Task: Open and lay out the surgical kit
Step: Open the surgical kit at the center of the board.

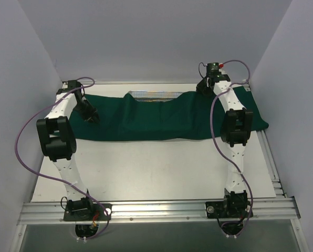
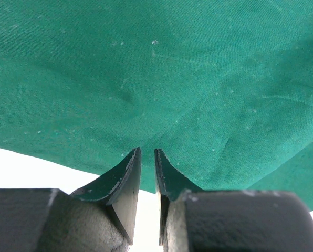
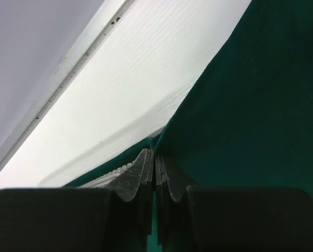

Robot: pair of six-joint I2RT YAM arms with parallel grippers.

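Overhead view of a white table [image 1: 156, 168] with two robot arms mounted at its near edge, at 6 o'clock. A dark green drape [image 1: 167, 118] lies rumpled across the far half of the table, running from about 10 o'clock to 3 o'clock. At 12 o'clock a strip of a silver mesh tray [image 1: 152, 94] shows along the drape's far edge, the rest covered by cloth. The left arm reaches to 10 o'clock, where the left gripper [image 1: 90, 116] points down at the drape's left end. In its wrist view the left gripper [image 2: 147, 153] has its fingers a narrow slit apart at the cloth's near edge, nothing between them. The right arm reaches to 1 o'clock, and the right gripper [image 1: 204, 87] meets the drape's far edge. In its wrist view the right gripper [image 3: 154, 157] is pressed together, pinching the drape's edge.
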